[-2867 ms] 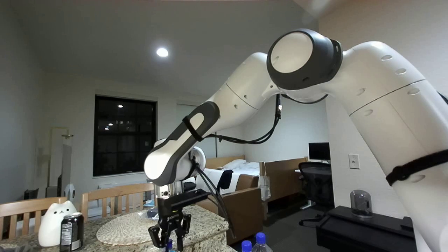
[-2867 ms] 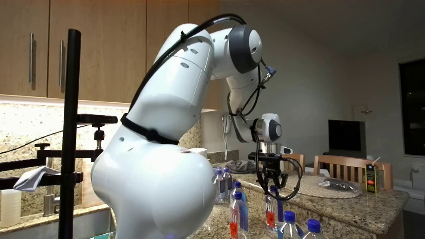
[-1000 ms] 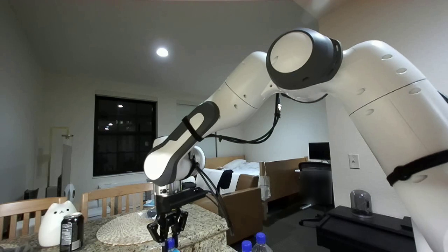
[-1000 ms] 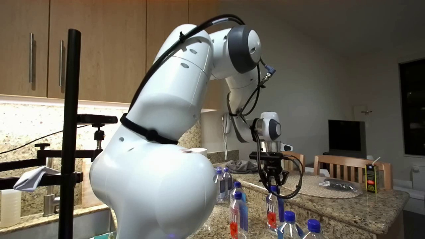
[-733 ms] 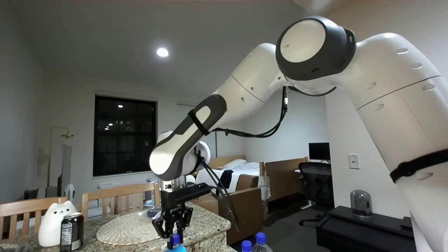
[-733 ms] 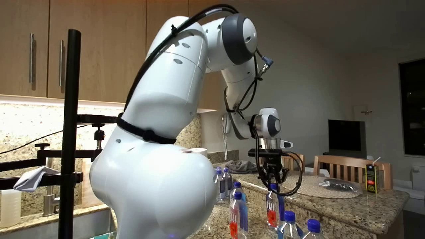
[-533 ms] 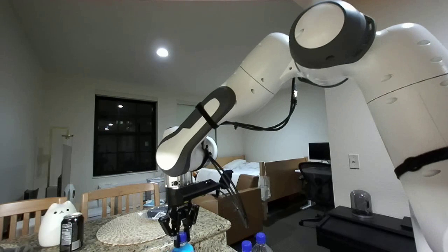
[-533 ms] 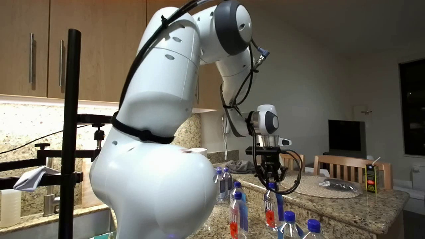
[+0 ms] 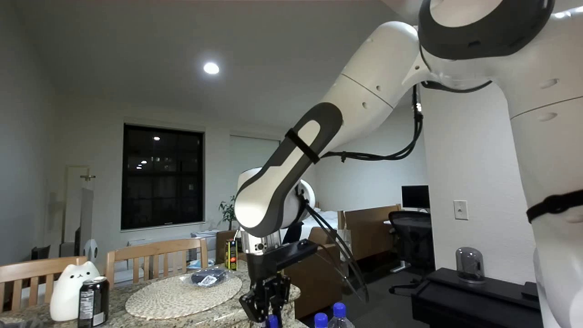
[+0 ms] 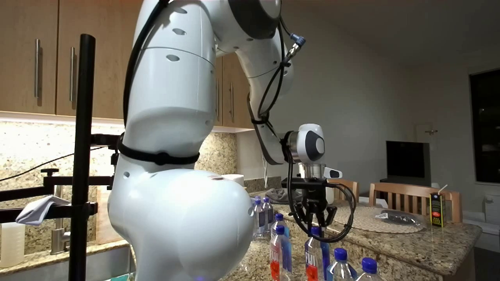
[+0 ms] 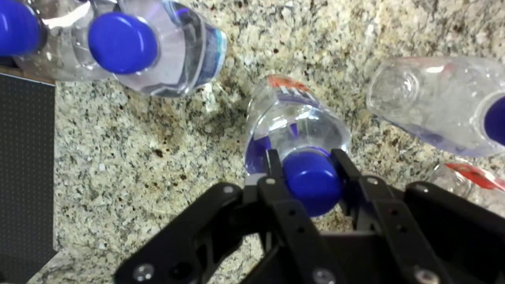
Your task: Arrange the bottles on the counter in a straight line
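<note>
My gripper is shut on a clear bottle by its blue cap, with a finger on either side. In the wrist view this bottle's body slants away up the picture; its base is out of frame in both exterior views. Two more bottles stand close together, their caps at the wrist view's upper left. To the right of the held one are a bottle and part of another. Farther back, a pair of bottles stands on the speckled counter.
A raised counter level carries a round woven mat, a drink carton, a black can and a white cat figure. Wooden chairs stand behind it. A dark surface lies beyond the counter's edge.
My gripper has lifted the bottle slightly and carried it toward the pair of bottles in the foreground. The arm's elbow has risen. The other bottles have stayed put.
</note>
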You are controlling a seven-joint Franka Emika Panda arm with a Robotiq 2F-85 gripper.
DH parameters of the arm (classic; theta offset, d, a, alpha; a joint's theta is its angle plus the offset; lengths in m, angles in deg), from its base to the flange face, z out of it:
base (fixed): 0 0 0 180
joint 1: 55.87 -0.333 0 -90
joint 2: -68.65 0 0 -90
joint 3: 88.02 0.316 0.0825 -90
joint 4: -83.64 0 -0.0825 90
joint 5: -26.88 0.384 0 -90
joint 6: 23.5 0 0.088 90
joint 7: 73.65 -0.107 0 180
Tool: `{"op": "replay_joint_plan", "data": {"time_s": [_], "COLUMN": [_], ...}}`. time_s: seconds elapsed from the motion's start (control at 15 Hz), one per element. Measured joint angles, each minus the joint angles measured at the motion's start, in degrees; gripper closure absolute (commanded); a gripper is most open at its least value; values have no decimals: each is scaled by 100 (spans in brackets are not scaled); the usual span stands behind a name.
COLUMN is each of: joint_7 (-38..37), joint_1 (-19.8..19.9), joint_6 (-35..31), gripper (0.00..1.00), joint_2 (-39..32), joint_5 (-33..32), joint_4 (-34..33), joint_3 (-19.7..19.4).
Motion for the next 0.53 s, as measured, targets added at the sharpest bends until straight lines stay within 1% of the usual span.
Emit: {"op": "replay_joint_plan", "data": {"time_s": [0.2,0.4,0.53], "joint_7": [400,962,1212], "joint_1": [151,263,286], "joint_6": [-214,-250,-252], "gripper": [85,85,85], "joint_2": [142,275,321], "joint_5": [235,556,634], "joint_4": [424,620,679], "joint_3": [-39,-86,-127]}}
